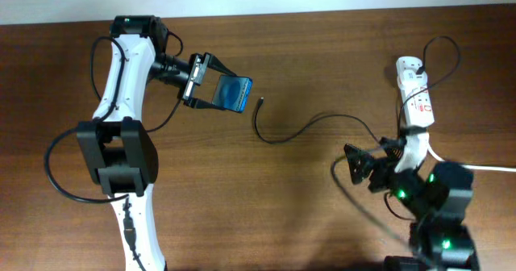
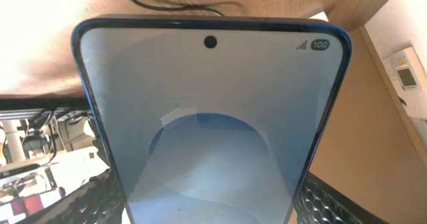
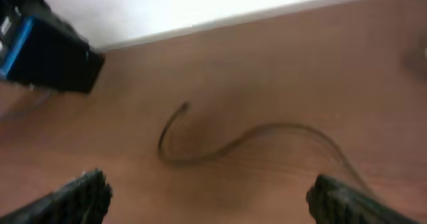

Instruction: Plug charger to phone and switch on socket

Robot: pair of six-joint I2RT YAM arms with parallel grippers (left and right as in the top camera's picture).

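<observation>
My left gripper (image 1: 211,84) is shut on the phone (image 1: 233,93) and holds it above the table at the upper left, blue screen up. In the left wrist view the phone (image 2: 210,111) fills the frame between the jaws. The charger (image 1: 310,124) is a thin black cable lying across the table's middle, its plug tip (image 1: 263,102) just right of the phone. It also shows in the right wrist view (image 3: 220,146). My right gripper (image 1: 353,163) is open and empty, to the right of the cable's curve. The socket (image 1: 415,91) lies at the far right.
A thick white cord (image 1: 476,168) runs from the socket off the right edge. The left arm's black cable (image 1: 60,174) loops at the left. A white wall (image 3: 200,7) lies beyond the table's far edge.
</observation>
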